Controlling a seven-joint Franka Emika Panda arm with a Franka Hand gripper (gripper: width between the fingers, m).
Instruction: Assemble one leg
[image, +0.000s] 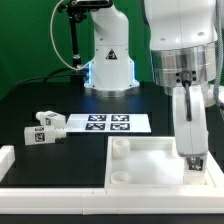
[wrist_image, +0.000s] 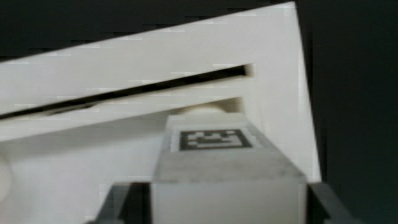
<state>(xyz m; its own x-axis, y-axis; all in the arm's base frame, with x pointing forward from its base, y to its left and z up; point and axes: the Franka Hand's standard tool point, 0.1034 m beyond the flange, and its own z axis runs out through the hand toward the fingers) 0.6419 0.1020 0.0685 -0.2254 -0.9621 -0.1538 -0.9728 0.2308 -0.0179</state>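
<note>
My gripper (image: 188, 118) is shut on a white leg (image: 193, 150) and holds it upright over the corner of the large white rimmed tabletop (image: 150, 160) on the exterior view's right. In the wrist view the leg (wrist_image: 214, 145) shows a square tag on its face. It sits between my dark fingers (wrist_image: 128, 205), with the tabletop (wrist_image: 125, 110) beneath it. Whether the leg's lower end touches the tabletop I cannot tell. Two more tagged legs (image: 47, 121) lie on the black table at the exterior view's left.
The marker board (image: 105, 123) lies behind the tabletop. A white raised wall (image: 40, 178) runs along the front and up the left side. Round sockets (image: 120, 147) sit in the tabletop's left corners. The robot base (image: 108, 60) stands at the back.
</note>
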